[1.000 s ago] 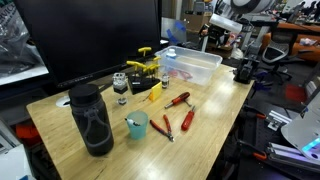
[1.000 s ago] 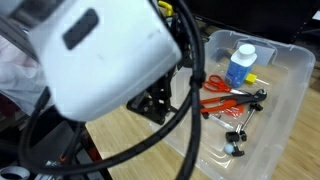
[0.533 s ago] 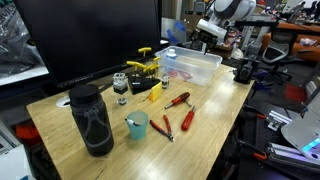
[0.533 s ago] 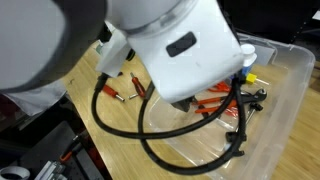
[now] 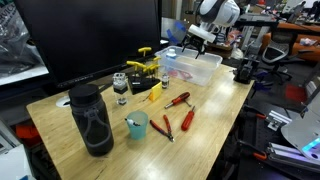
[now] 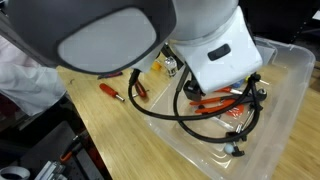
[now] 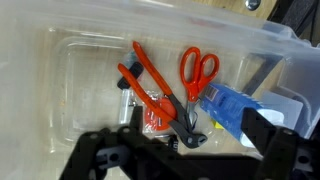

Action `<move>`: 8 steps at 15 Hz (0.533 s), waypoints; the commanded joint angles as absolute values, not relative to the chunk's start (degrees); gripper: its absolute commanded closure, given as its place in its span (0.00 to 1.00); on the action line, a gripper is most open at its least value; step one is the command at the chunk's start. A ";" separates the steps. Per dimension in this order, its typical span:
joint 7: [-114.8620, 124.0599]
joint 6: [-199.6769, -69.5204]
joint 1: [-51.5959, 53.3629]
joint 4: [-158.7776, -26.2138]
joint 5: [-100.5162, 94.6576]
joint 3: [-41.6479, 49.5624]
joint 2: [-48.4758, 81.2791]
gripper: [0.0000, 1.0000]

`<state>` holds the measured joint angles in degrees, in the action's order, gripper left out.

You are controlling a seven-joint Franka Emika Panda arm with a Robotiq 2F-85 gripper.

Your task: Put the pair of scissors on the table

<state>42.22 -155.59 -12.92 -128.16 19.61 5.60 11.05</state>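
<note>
The red-handled scissors (image 7: 198, 70) lie flat inside the clear plastic bin (image 7: 80, 70), beside long red-handled pliers (image 7: 150, 88) and a blue bottle (image 7: 236, 110). My gripper (image 7: 185, 150) hovers above the bin with its dark fingers (image 7: 268, 132) wide apart and nothing between them. In an exterior view the gripper (image 5: 195, 36) hangs over the bin (image 5: 192, 66) at the far end of the pale wood table (image 5: 215, 112). In an exterior view the arm hides part of the bin (image 6: 285, 90), and I cannot pick out the scissors there.
On the table stand a black bottle (image 5: 92, 118) and a teal cup (image 5: 137, 125). Red-handled tools (image 5: 178, 100) and a yellow block (image 5: 146, 66) lie near the bin. A big dark monitor (image 5: 90, 35) is behind. The table edge drops off on the right.
The arm has swung in over the bin and come lower. The scissors and other items in the bin have not moved.
</note>
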 commanded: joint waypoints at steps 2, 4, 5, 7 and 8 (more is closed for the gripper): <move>41.81 -154.99 -11.17 -128.01 20.20 7.38 10.94 0.00; 41.81 -154.94 -11.17 -128.01 20.20 7.39 10.95 0.00; 42.21 -155.14 -10.97 -128.29 20.73 7.27 10.60 0.00; 42.40 -156.85 -10.24 -128.74 20.89 7.25 10.14 0.00; 42.50 -157.04 -9.84 -128.63 20.86 7.16 10.00 0.00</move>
<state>42.46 -155.66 -11.68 -128.16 19.65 6.16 10.89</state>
